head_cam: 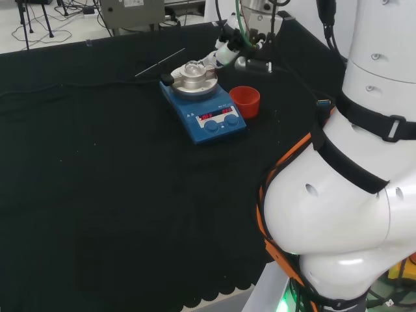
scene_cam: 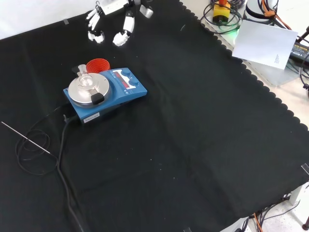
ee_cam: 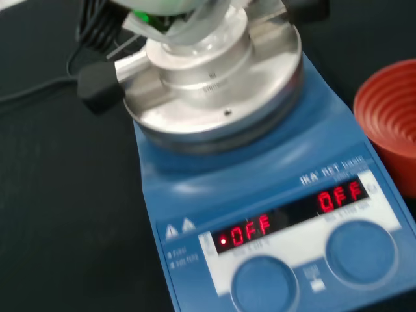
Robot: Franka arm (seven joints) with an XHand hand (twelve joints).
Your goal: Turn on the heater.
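The heater (head_cam: 203,110) is a blue hotplate with a round silver top plate (scene_cam: 88,88) and a small clear glass flask (scene_cam: 84,77) on it. Its front panel (ee_cam: 286,224) carries two red-lit displays and two round blue knobs (ee_cam: 263,286). In the front view my hand (scene_cam: 126,26) hangs over the cloth beyond the heater, apart from it, with its fingers relaxed and spread and nothing in them. The head view has the hand (head_cam: 225,51) just behind the flask. A blurred white part of the hand (ee_cam: 195,23) sits over the plate in the wrist view.
A red ribbed ring (head_cam: 245,101) stands right beside the heater, touching or nearly so. A black block (ee_cam: 101,88) juts from the plate's edge. A thin metal rod (scene_cam: 24,137) and a looped black cable (scene_cam: 60,145) lie on the cloth. My white arm links (head_cam: 351,195) stand at the right.
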